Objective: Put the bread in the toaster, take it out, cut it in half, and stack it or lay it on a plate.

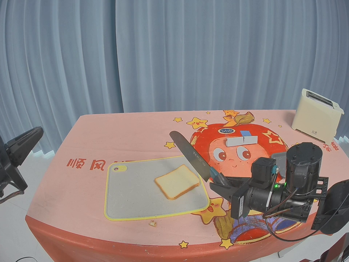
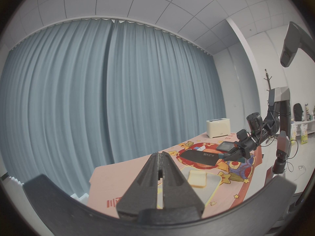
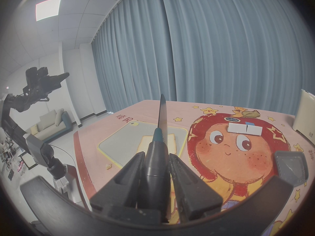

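With the right claw (image 1: 218, 183) (image 3: 156, 158) clamped on the dark handle of the knife (image 1: 191, 153) (image 3: 161, 115), I hold the blade in the air above the right part of the table (image 1: 109, 135). The blade stands on edge. In the head view it runs from the claw toward the far left, and its tip is past the far edge of the cutting board (image 1: 131, 193) (image 3: 124, 143). In the left wrist view the knife (image 2: 200, 157) hangs level above the bread (image 2: 197, 178), clear of it.

The bread (image 1: 177, 182) (image 3: 143, 145) is one whole slice. It lies flat on the right half of the cutting board, near the board's right end. The board lies flat at the front middle of the table.

The toaster (image 1: 316, 120) (image 2: 218, 127) (image 3: 306, 115) stands upright at the far right corner of the table, well apart from the board.

My left claw (image 2: 160, 158) (image 1: 34, 133) is off the left side of the table, in the air, holding nothing. Its fingers are pressed together at the tips.

Other items on the table:
- A grey block (image 1: 241, 140) (image 3: 244, 128) with a small blue piece behind it lies on the cartoon face printed on the cloth.
- A grey square dish (image 3: 290, 167) (image 1: 278, 159) sits near my right arm.
- A crumb (image 1: 153, 223) (image 3: 107, 166) lies just beside the board's front edge.
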Robot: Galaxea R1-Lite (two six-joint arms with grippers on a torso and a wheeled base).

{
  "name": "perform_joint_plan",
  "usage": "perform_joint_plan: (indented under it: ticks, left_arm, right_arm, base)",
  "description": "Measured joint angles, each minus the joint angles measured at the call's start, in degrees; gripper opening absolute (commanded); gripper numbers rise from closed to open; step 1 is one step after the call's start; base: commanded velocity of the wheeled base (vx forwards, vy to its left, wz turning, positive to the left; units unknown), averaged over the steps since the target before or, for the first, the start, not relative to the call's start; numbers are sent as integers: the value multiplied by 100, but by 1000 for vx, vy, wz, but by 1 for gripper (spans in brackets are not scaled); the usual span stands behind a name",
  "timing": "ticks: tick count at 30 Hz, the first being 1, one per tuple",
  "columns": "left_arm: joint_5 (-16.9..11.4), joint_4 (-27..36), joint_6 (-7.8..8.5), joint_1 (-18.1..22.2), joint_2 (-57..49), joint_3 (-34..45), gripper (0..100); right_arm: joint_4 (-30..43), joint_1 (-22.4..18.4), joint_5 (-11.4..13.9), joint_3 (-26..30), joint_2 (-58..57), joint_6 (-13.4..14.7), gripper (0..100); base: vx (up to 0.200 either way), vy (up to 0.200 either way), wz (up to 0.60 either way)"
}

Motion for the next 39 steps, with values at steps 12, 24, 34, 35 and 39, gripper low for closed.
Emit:
perform_joint_plan:
  ticks: [12, 24, 34, 35, 39]
  left_arm:
    - [424, -1741, -137, -892, 1697, -243, 0]
    - [1139, -2081, -453, -2053, 3004, -1477, 0]
    - [1347, -2086, -909, -2199, 3458, -1519, 0]
    - [1349, -2086, -929, -2202, 3467, -1498, 0]
    - [1352, -2089, -964, -2185, 3480, -1409, 0]
  right_arm:
    - [0, 173, -11, 13, 37, 68, 0]
    - [7, 193, -16, 0, 24, 143, 0]
    - [7, 185, -10, -2, 52, 169, 0]
    - [7, 190, -10, -2, 55, 169, 0]
    - [7, 243, -10, 2, 61, 187, 0]
  base:
    - [0, 0, 0]
    - [0, 0, 0]
    - [0, 0, 0]
    - [0, 0, 0]
    - [0, 0, 0]
